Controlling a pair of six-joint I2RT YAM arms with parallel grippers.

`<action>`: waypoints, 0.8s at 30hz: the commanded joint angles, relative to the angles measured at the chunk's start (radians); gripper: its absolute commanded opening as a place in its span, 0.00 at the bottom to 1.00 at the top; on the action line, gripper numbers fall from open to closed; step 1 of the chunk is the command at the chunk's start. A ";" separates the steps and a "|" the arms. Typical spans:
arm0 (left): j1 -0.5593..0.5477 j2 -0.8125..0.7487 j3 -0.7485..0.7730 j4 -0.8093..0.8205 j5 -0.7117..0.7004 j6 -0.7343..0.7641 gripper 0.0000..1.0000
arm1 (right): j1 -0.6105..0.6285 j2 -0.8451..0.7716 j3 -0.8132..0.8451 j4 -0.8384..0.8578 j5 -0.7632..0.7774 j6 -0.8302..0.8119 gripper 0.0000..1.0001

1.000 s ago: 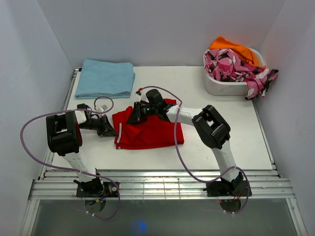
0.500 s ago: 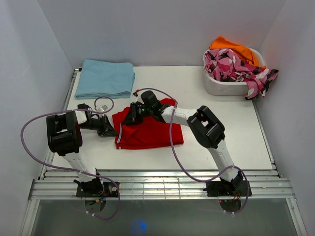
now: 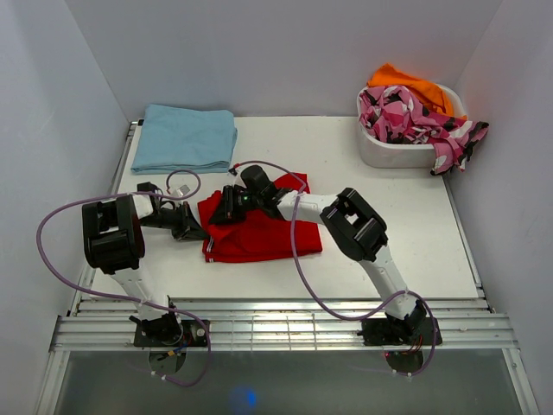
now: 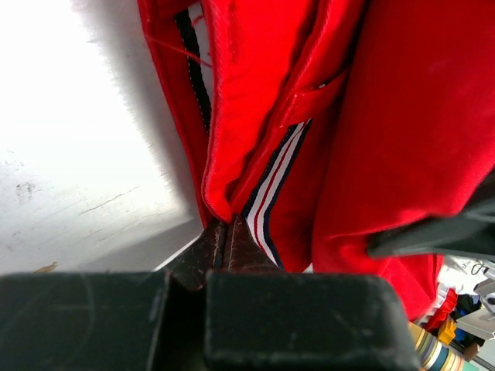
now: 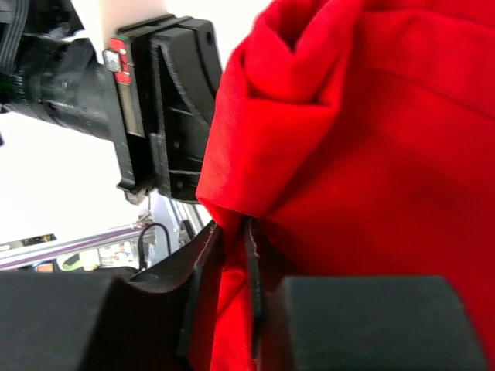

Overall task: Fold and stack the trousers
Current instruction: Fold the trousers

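Note:
The red trousers lie folded in a rectangle on the white table, left of centre. My right gripper reaches over them to their upper left corner. In the right wrist view its jaws stand a narrow gap apart, with a fold of the red trousers pinched between them. My left gripper lies low on the table at the trousers' left edge. Seen from the left wrist, its fingers are pressed together, the tips touching the folded red edge beside the white and dark stripe.
A folded light blue garment lies at the back left. A white basket at the back right holds a pink-black-white patterned garment and an orange one. Walls close in on both sides.
My right gripper has moved left across the trousers, drawing the upper fabric toward their left edge, and its jaws have parted slightly. The left arm has stayed put.

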 commanded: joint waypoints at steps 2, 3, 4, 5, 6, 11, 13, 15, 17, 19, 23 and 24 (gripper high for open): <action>-0.023 -0.041 -0.017 0.024 -0.028 0.013 0.00 | 0.027 -0.001 0.043 0.131 -0.035 0.023 0.24; -0.017 -0.048 -0.012 0.022 -0.029 0.012 0.00 | 0.027 -0.005 0.044 0.149 -0.041 0.020 0.29; -0.009 -0.058 -0.009 0.022 -0.029 0.010 0.01 | 0.027 -0.014 0.047 0.163 -0.060 0.013 0.35; 0.009 -0.073 -0.005 0.021 -0.028 0.006 0.06 | 0.027 -0.018 0.047 0.180 -0.073 0.009 0.41; 0.020 -0.081 0.003 0.015 -0.028 0.006 0.10 | 0.027 -0.024 0.047 0.205 -0.087 0.003 0.50; 0.100 -0.113 0.083 -0.065 -0.054 0.029 0.26 | 0.018 -0.096 0.028 0.219 -0.199 -0.089 0.66; 0.123 -0.130 0.109 -0.122 -0.092 0.053 0.39 | 0.006 -0.141 0.008 0.222 -0.274 -0.141 0.72; 0.167 -0.154 0.153 -0.159 -0.135 0.087 0.46 | -0.031 -0.179 -0.035 0.209 -0.326 -0.183 0.74; 0.218 -0.176 0.205 -0.209 -0.141 0.120 0.63 | -0.095 -0.251 -0.080 0.164 -0.394 -0.271 0.76; 0.238 -0.209 0.245 -0.275 -0.085 0.220 0.80 | -0.143 -0.322 -0.133 0.090 -0.466 -0.356 0.77; 0.221 -0.240 0.330 -0.468 0.208 0.438 0.77 | -0.281 -0.429 -0.213 -0.223 -0.492 -0.653 0.78; 0.200 -0.243 0.327 -0.491 0.246 0.449 0.65 | -0.299 -0.448 -0.235 -0.328 -0.491 -0.750 0.76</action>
